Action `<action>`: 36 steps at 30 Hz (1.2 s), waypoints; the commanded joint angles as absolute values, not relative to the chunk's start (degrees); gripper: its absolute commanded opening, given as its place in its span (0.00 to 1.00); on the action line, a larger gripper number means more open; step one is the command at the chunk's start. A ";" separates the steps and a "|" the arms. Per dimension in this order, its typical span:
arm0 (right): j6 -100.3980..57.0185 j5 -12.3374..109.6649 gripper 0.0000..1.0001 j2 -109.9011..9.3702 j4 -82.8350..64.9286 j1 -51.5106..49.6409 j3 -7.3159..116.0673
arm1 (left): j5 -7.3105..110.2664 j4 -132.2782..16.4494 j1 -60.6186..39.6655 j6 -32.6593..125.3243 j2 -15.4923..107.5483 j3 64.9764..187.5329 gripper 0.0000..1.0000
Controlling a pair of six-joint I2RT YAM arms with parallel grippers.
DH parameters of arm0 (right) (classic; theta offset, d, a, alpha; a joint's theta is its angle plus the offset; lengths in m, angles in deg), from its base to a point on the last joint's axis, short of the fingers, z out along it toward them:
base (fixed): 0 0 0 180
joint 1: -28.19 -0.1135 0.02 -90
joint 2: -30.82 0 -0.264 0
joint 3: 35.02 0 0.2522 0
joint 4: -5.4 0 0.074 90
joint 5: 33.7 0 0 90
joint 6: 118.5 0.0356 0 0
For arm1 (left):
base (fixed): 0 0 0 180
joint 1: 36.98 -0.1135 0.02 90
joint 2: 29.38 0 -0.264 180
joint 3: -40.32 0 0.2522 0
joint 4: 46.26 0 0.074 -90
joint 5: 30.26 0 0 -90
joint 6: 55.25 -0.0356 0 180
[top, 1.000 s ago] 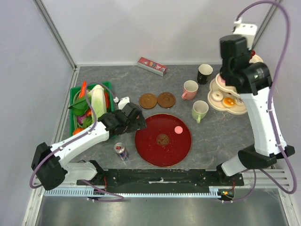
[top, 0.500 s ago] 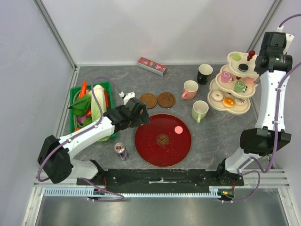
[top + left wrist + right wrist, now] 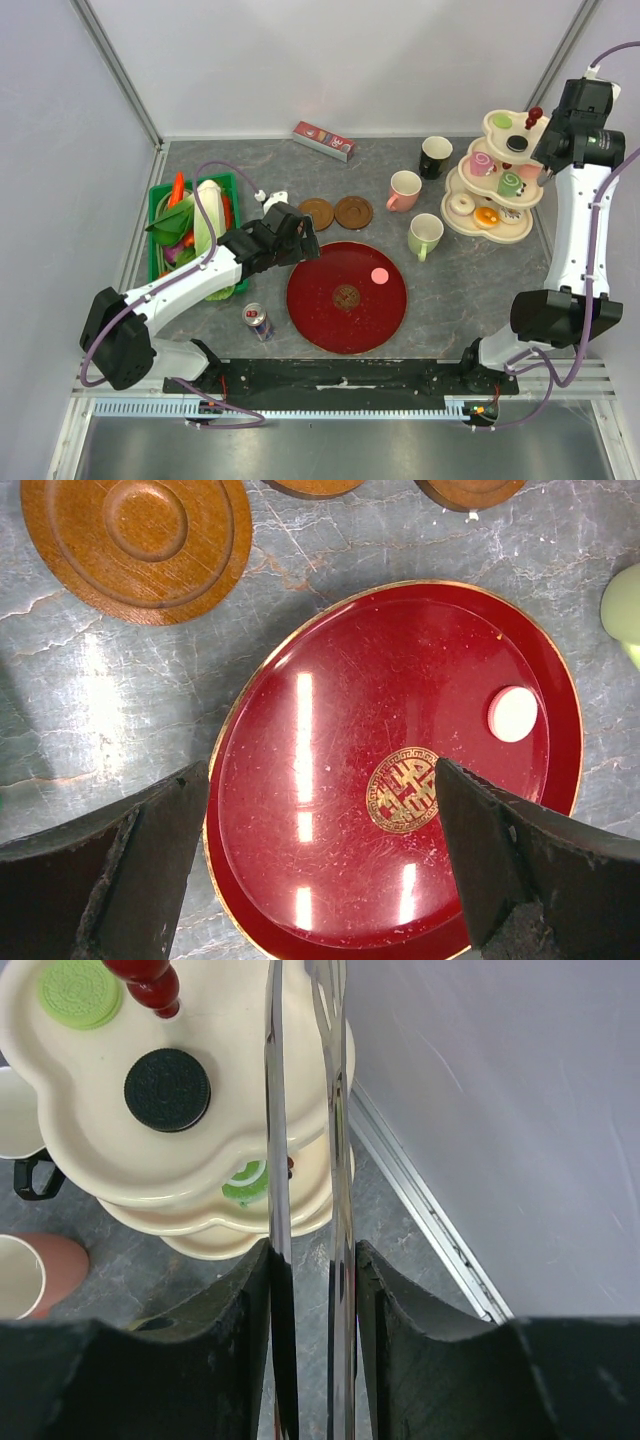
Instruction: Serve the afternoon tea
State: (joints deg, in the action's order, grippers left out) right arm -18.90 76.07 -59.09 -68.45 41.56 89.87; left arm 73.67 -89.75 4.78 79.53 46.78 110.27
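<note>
The cream three-tier stand (image 3: pixel 511 236) at the right carries several pastries, among them a green macaron (image 3: pixel 78 990) and a black cookie (image 3: pixel 167 1090). Black (image 3: pixel 435 155), pink (image 3: pixel 404 190) and pale green (image 3: pixel 425 235) mugs stand left of it. Two brown saucers (image 3: pixel 315 213) (image 3: pixel 353 211) lie beyond the red tray (image 3: pixel 300 310); the left wrist view shows a third saucer (image 3: pixel 135 530). A pink macaron (image 3: pixel 379 275) lies on the tray. My left gripper (image 3: pixel 290 240) hovers open and empty over the tray's left part (image 3: pixel 320 780). My right gripper (image 3: pixel 560 140) holds metal tongs (image 3: pixel 338 1160) beside the stand's top tier.
A green crate of vegetables (image 3: pixel 190 235) stands at the left, a small can (image 3: pixel 258 320) in front of it. A red box (image 3: pixel 323 140) lies at the back. The wall and floor rail (image 3: pixel 440 1230) run close to the right of the stand.
My right arm has swung from over the stand out to its right side. My left gripper has moved a little up and right to the tray's edge.
</note>
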 commanded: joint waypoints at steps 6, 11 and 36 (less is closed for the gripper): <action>-17.08 77.49 0.44 -53.56 -64.52 41.82 91.42 | 71.87 -87.09 4.07 76.33 46.82 110.77 0.99; -17.08 75.39 0.46 -51.54 -65.05 41.82 91.16 | 70.29 -87.53 3.19 74.57 48.23 111.57 0.99; -0.66 87.17 0.47 -41.44 -73.13 -26.81 60.59 | 72.22 -96.49 1.70 78.26 35.67 104.80 0.99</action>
